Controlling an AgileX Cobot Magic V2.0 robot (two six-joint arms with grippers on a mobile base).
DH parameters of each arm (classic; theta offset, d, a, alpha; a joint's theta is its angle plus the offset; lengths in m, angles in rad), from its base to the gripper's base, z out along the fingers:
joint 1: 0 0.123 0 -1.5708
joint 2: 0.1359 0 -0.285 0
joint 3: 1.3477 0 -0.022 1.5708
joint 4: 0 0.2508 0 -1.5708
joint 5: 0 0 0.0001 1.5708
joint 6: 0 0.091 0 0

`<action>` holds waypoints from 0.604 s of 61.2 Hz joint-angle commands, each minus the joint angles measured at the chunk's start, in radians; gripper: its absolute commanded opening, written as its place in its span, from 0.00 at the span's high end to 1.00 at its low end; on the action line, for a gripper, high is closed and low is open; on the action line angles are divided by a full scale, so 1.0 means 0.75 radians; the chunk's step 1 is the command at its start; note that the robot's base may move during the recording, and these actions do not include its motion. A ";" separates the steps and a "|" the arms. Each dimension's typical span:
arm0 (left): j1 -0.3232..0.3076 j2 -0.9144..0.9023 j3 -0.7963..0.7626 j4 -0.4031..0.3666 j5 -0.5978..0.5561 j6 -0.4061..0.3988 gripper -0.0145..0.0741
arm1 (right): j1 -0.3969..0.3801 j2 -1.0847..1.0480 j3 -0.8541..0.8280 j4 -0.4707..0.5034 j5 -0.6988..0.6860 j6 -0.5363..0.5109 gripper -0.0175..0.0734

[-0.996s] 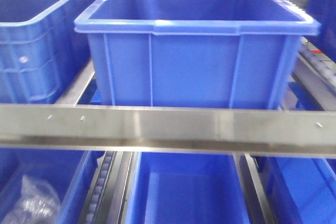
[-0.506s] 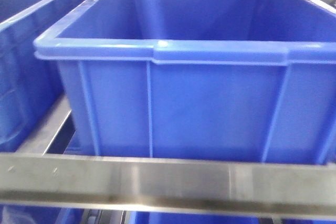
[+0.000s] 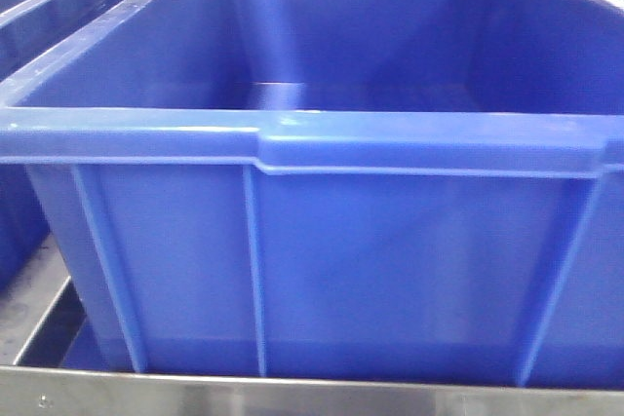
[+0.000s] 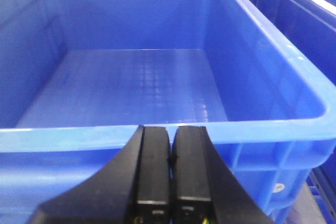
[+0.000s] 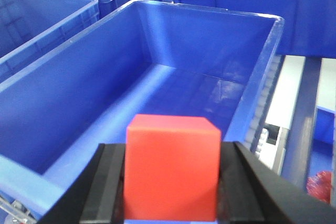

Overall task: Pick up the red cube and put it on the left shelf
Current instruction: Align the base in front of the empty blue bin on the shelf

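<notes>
Right gripper (image 5: 171, 182) clamped on the red cube (image 5: 172, 166); left gripper (image 4: 171, 140) closed, holding nothing.

The right jaws are spread to the cube's width, with one black finger (image 5: 107, 187) flat against each side face. The cube sits upright over the near rim of a blue bin (image 5: 68, 87) whose floor is bare. More bins (image 5: 47, 19) stand beside and behind it, and a roller track (image 5: 265, 124) runs along its right wall. A red object (image 5: 320, 184) at the lower right is too blurred to identify. The left jaws are pressed together just outside the near rim of a second bin (image 4: 262, 129), also bare inside. In the front view, a large bin (image 3: 390, 270) rests behind a steel rail (image 3: 292, 401); it is possibly one of the same bins.
</notes>
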 commanded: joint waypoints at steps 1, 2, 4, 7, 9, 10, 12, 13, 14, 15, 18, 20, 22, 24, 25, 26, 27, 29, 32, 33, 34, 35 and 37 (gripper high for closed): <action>0.001 -0.022 0.031 -0.007 -0.115 -0.001 0.72 | -0.008 0.015 -0.035 0.000 -0.120 -0.011 0.69; 0.001 -0.022 0.031 -0.007 -0.115 -0.001 0.72 | -0.008 0.015 -0.035 0.000 -0.120 -0.011 0.69; 0.001 -0.022 0.031 -0.007 -0.115 -0.001 0.72 | -0.008 0.015 -0.035 0.000 -0.120 -0.011 0.69; 0.001 -0.022 0.031 -0.007 -0.115 -0.001 0.72 | -0.008 0.015 -0.035 0.000 -0.120 -0.011 0.69; 0.001 -0.022 0.031 -0.007 -0.115 -0.001 0.72 | -0.008 0.015 -0.035 0.000 -0.120 -0.011 0.69; 0.001 -0.022 0.031 -0.007 -0.115 -0.001 0.72 | -0.008 0.015 -0.035 0.000 -0.120 -0.011 0.69; 0.001 -0.022 0.031 -0.007 -0.115 -0.001 0.72 | -0.008 0.015 -0.035 0.000 -0.120 -0.011 0.69; 0.001 -0.022 0.031 -0.007 -0.115 -0.001 0.72 | -0.008 0.015 -0.035 0.000 -0.120 -0.011 0.69; 0.001 -0.022 0.031 -0.007 -0.115 -0.001 0.72 | -0.008 0.015 -0.035 0.000 -0.120 -0.011 0.69; 0.001 -0.022 0.031 -0.007 -0.115 -0.001 0.72 | -0.008 0.015 -0.035 0.000 -0.120 -0.011 0.69; 0.001 -0.022 0.031 -0.007 -0.115 -0.001 0.72 | -0.008 0.015 -0.035 0.000 -0.120 -0.011 0.69; 0.001 -0.022 0.031 -0.007 -0.115 -0.001 0.72 | -0.008 0.015 -0.035 0.000 -0.120 -0.011 0.69; 0.001 -0.022 0.031 -0.007 -0.115 -0.001 0.72 | -0.008 0.015 -0.035 0.000 -0.120 -0.011 0.69; 0.001 -0.022 0.031 -0.007 -0.115 -0.001 0.72 | -0.008 0.015 -0.035 0.000 -0.120 -0.011 0.69; 0.001 -0.022 0.031 -0.007 -0.115 -0.001 0.72 | -0.008 0.015 -0.035 0.000 -0.120 -0.011 0.69; 0.001 -0.022 0.031 -0.007 -0.115 -0.001 0.72 | -0.008 0.015 -0.035 0.000 -0.120 -0.011 0.69; 0.001 -0.022 0.031 -0.007 -0.115 -0.001 0.72 | -0.008 0.015 -0.035 0.000 -0.120 -0.011 0.69; 0.001 -0.022 0.031 -0.007 -0.115 -0.001 0.72 | -0.008 0.015 -0.035 0.000 -0.120 -0.011 0.69; 0.001 -0.022 0.031 -0.007 -0.115 -0.001 0.72 | -0.008 0.015 -0.035 0.000 -0.120 -0.011 0.69; 0.001 -0.022 0.031 -0.007 -0.115 -0.001 0.72 | -0.008 0.015 -0.035 0.000 -0.120 -0.011 0.69; 0.001 -0.022 0.031 -0.007 -0.115 -0.001 0.72 | -0.008 0.015 -0.035 0.000 -0.120 -0.011 0.69; 0.001 -0.022 0.031 -0.007 -0.115 -0.001 0.72 | -0.008 0.015 -0.035 0.000 -0.120 -0.011 0.69; 0.001 -0.022 0.031 -0.007 -0.115 -0.001 0.72 | -0.008 0.015 -0.035 0.000 -0.120 -0.011 0.69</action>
